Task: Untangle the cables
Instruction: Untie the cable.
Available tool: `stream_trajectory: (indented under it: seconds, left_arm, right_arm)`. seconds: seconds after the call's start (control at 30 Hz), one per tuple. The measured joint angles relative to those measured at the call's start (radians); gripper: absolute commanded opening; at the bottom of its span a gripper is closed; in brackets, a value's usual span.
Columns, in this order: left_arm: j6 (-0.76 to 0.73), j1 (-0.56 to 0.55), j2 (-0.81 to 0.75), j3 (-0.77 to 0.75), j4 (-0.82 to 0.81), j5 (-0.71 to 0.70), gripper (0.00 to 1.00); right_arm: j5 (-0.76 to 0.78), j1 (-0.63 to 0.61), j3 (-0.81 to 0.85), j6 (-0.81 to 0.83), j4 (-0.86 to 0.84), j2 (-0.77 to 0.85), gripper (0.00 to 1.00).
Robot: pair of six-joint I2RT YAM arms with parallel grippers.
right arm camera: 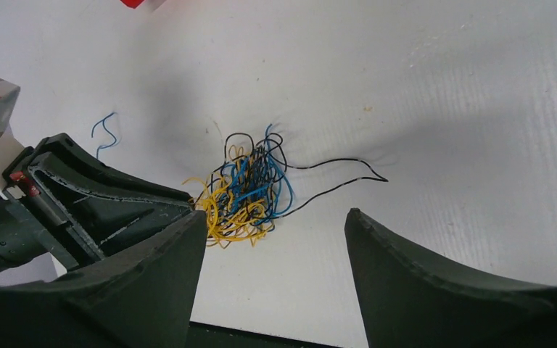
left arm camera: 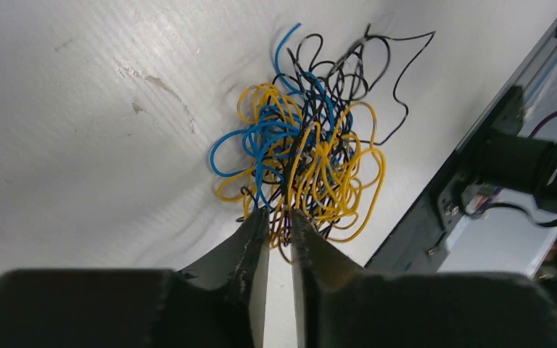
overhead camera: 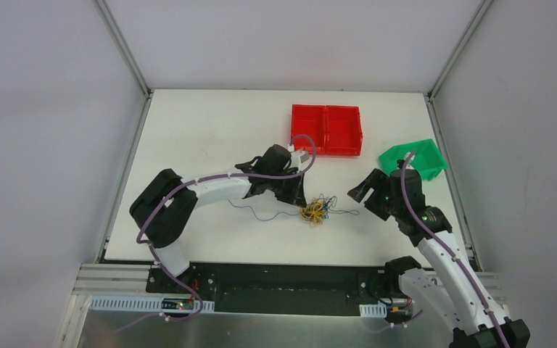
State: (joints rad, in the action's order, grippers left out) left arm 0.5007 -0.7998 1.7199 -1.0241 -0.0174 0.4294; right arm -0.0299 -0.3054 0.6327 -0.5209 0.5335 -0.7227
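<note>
The cables are a small knotted clump (overhead camera: 314, 211) of yellow, blue and black wires on the white table. In the left wrist view the clump (left arm camera: 308, 159) lies just beyond my left gripper (left arm camera: 279, 214). Its jaws are nearly closed, with yellow and dark strands pinched between the tips at the clump's near edge. From above, my left gripper (overhead camera: 301, 201) is at the clump's left side. My right gripper (overhead camera: 362, 190) is open and empty to the right of the clump. In the right wrist view, the clump (right arm camera: 243, 190) lies beyond my right gripper (right arm camera: 275, 217), toward its left finger.
A loose blue strand (overhead camera: 257, 212) trails left of the clump. A black strand (right arm camera: 341, 174) trails right from the clump. A red two-part bin (overhead camera: 326, 130) stands at the back. A green bin (overhead camera: 413, 159) stands at the right. The table's front edge is close in front of the clump.
</note>
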Motion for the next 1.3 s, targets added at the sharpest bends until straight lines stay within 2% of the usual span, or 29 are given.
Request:
stream_trajectory:
  seconds: [0.27, 0.4, 0.5, 0.73, 0.9, 1.13, 1.2, 1.27, 1.3]
  left_arm:
    - [0.015, 0.016, -0.031, 0.020, -0.016, 0.040, 0.00]
    - [0.017, 0.029, -0.105, 0.049, -0.025, 0.047, 0.00]
    - [0.026, 0.035, -0.141, 0.069, -0.060, 0.059, 0.00]
    - [0.039, 0.035, -0.158, 0.117, -0.083, 0.066, 0.00]
    - [0.039, 0.035, -0.158, 0.124, -0.084, 0.066, 0.00]
    - [0.039, 0.035, -0.158, 0.130, -0.090, 0.065, 0.00]
    - [0.039, 0.035, -0.158, 0.137, -0.093, 0.065, 0.00]
    - [0.039, 0.035, -0.158, 0.141, -0.093, 0.064, 0.00]
    - [0.039, 0.035, -0.158, 0.141, -0.093, 0.063, 0.00]
  right_arm:
    - [-0.198, -0.027, -0.158, -0.080, -0.169, -0.053, 0.75]
    - [-0.221, -0.116, -0.174, -0.115, -0.246, -0.124, 0.69]
    - [-0.209, -0.183, -0.171, -0.126, -0.290, -0.173, 0.59]
    - [-0.103, -0.221, -0.121, -0.115, -0.287, -0.214, 0.55]
    - [-0.009, -0.215, -0.061, -0.081, -0.283, -0.237, 0.47]
    - [-0.019, -0.209, -0.036, -0.089, -0.326, -0.395, 0.45]
    - [-0.031, -0.212, -0.043, -0.098, -0.351, -0.425, 0.38]
    - [-0.047, -0.215, -0.048, -0.108, -0.381, -0.459, 0.24]
    - [-0.059, -0.216, -0.050, -0.116, -0.396, -0.479, 0.14]
